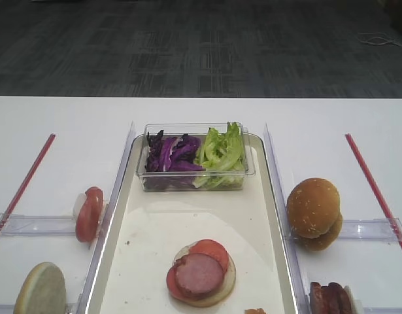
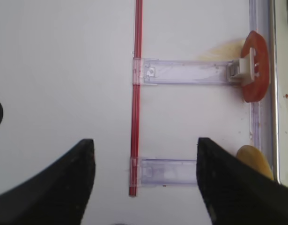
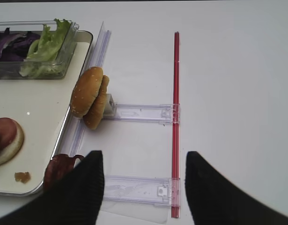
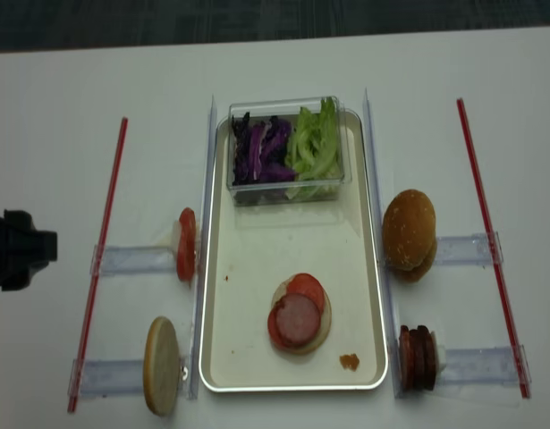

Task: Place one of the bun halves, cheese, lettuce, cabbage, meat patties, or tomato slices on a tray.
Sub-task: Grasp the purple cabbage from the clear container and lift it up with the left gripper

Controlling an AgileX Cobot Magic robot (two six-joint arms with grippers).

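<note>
Both grippers are spread wide and holding nothing: the left gripper point(image 2: 146, 180) hangs over the red strip point(image 2: 136, 93) near the tomato slices point(image 2: 254, 68), the right gripper point(image 3: 144, 185) over the table by the bun point(image 3: 90, 97). On the tray point(image 1: 253, 261) sits a bun half point(image 1: 202, 278) topped with tomato and a patty point(image 1: 199, 275).

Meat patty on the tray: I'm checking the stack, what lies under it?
Under the meat patty lie tomato slices on a pale bun half. Anything hidden beneath the patty's middle cannot be seen.

1 tray point(image 4: 216, 357), 1 tub point(image 4: 288, 192)
</note>
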